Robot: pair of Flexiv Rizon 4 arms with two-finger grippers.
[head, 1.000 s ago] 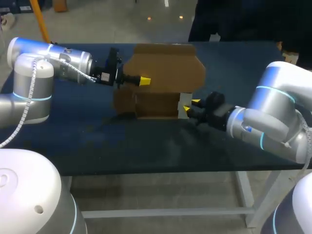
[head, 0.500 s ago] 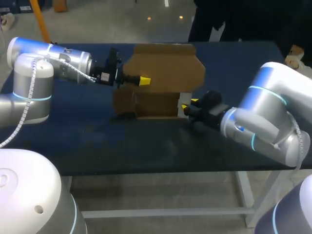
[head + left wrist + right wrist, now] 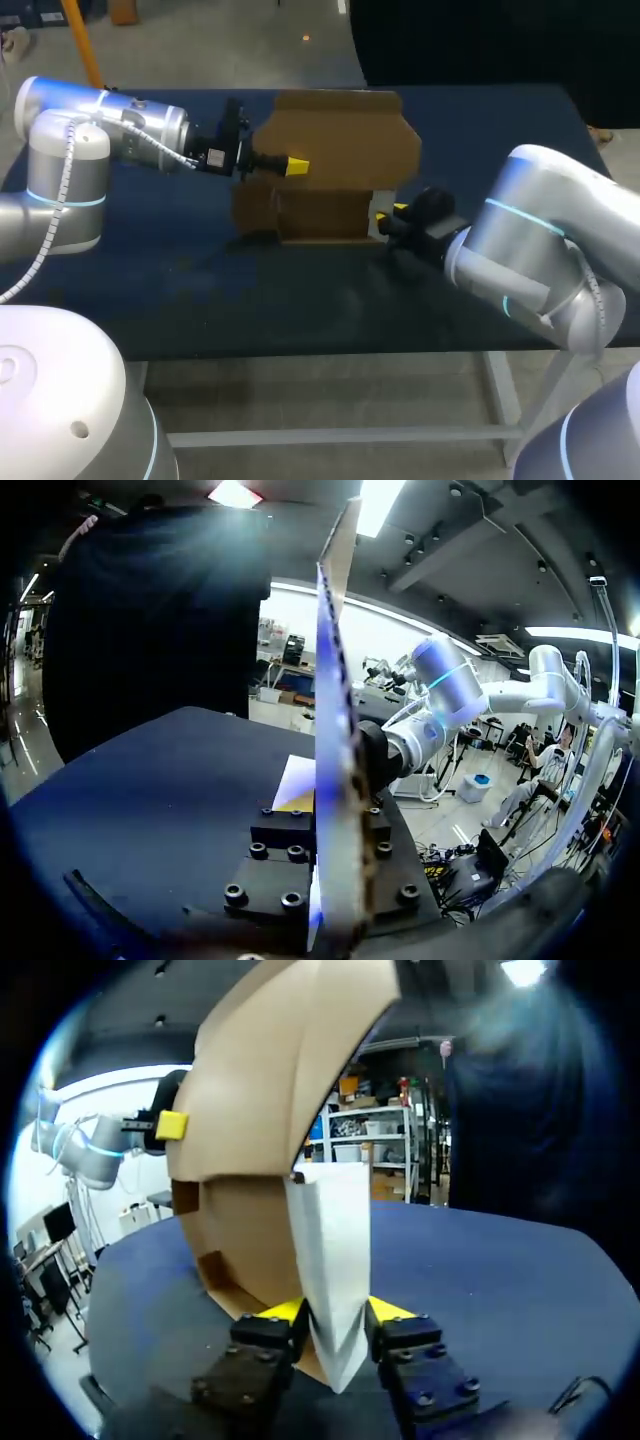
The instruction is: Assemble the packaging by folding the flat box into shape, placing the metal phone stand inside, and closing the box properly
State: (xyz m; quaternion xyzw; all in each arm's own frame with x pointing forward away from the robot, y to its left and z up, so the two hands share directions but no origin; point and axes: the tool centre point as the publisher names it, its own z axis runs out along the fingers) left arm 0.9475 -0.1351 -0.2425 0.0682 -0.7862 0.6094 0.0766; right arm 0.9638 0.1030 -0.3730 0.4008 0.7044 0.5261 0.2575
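left gripper (image 3: 292, 165) clenched on the raised lid panel (image 3: 345, 135) of the cardboard box (image 3: 318, 214). one yellow tip lies on the panel's near face in the head view. from the left wrist the panel runs edge-on and upright, straight between my black finger blocks. the panel stands tall above the box body.

right gripper (image 3: 335, 1322) part open around the white flap (image 3: 330, 1235) at the box's right end. the yellow tips are on either side of it, not yet pressing, and the flap stands upright between them. beyond the flap, in the right wrist view, the brown wall curves up and over. the left gripper's yellow tip shows on that wall's far edge.

box body sits on the dark blue table (image 3: 200, 280), around the middle and toward the far edge. my arms come in from opposite sides, grippers well apart, with the box between them.
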